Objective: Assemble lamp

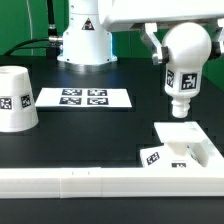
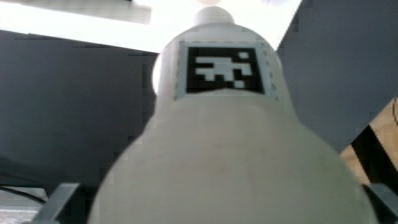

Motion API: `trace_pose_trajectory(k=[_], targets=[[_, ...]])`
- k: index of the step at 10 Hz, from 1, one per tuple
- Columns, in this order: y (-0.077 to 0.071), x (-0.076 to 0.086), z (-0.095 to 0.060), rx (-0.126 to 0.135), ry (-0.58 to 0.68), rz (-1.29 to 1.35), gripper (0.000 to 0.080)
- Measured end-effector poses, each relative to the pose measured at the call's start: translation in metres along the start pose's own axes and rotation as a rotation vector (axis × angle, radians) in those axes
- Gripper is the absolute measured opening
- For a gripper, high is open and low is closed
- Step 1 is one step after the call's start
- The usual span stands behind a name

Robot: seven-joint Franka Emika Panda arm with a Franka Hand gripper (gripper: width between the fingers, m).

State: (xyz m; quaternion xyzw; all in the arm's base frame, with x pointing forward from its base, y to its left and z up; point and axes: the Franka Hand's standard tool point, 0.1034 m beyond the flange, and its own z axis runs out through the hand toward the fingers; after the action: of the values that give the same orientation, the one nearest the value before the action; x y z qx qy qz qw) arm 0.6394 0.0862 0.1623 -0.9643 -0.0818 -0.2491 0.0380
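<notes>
My gripper point(image 1: 165, 50) is shut on the round head of the white bulb point(image 1: 186, 62) and holds it in the air, stem down, above the flat square base point(image 1: 185, 148) at the exterior view's right. The bulb's stem end hangs a little above the base. In the wrist view the bulb point(image 2: 222, 140) fills the picture, tag facing the camera, and the fingertips show in the bottom corners. The tapered shade point(image 1: 16, 97) stands wide end down at the exterior view's left, apart from the gripper.
The marker board point(image 1: 84, 98) lies flat in the middle at the back. A long white rail point(image 1: 90, 184) runs along the front edge. The robot's white pedestal point(image 1: 84, 40) stands behind the marker board.
</notes>
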Motion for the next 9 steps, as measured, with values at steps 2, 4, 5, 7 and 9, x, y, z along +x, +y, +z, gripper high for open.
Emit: trace_pose_trajectory(k=[2, 4, 5, 7, 9], targets=[[-0.003, -0.005, 0.006, 0.002, -0.012, -0.039, 0.0577], [-0.003, -0.009, 0.013, 0.005, -0.027, -0.072, 0.0577], [-0.001, -0.012, 0.015, 0.007, -0.040, -0.078, 0.0577], [0.002, -0.014, 0.017, 0.004, -0.044, -0.073, 0.0577], [0.000, -0.015, 0.019, 0.006, -0.047, -0.071, 0.0577]])
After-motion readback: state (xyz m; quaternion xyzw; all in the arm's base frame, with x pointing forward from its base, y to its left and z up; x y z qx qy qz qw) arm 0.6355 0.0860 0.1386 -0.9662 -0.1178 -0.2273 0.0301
